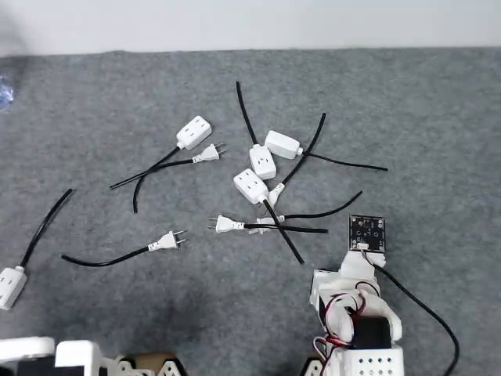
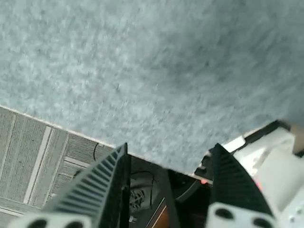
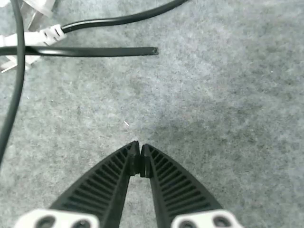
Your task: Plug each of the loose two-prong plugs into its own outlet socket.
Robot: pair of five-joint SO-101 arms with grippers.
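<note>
Your right gripper (image 3: 139, 153) has its fingers (image 3: 111, 183) pressed tip to tip with nothing between them, poised low over bare grey carpet (image 3: 228, 104). Your left gripper (image 2: 170, 148) has its fingers (image 2: 107, 178) partly open and holds nothing. It points at the carpet's near edge, well apart from the work. Just ahead of the right tips lies the cut end of a black cord (image 3: 118, 50). Beyond it is the nearest plug (image 3: 47, 34), white and flat, with that cord crossing over it. From above, the cord runs to a second plug (image 1: 225, 225), and a third plug (image 1: 168, 240) and fourth plug (image 1: 207, 154) lie further left. The closest socket (image 1: 250, 186) sits in a cluster of three beyond the tangle. A separate socket (image 1: 193, 131) lies near the fourth plug, and an outlying socket (image 1: 9, 286) sits at the far left edge. No plug appears seated, so the task looks unstarted. Note these risks:

- If you descend with the tips together, you will shove the plug rather than take it, so part them first.
- Lifting the nearest plug is likely to drag the crossing cord and shift the second plug with it.
- The sockets are loose and look light, so an unbraced push will probably slide one away instead of seating the prongs.
</note>
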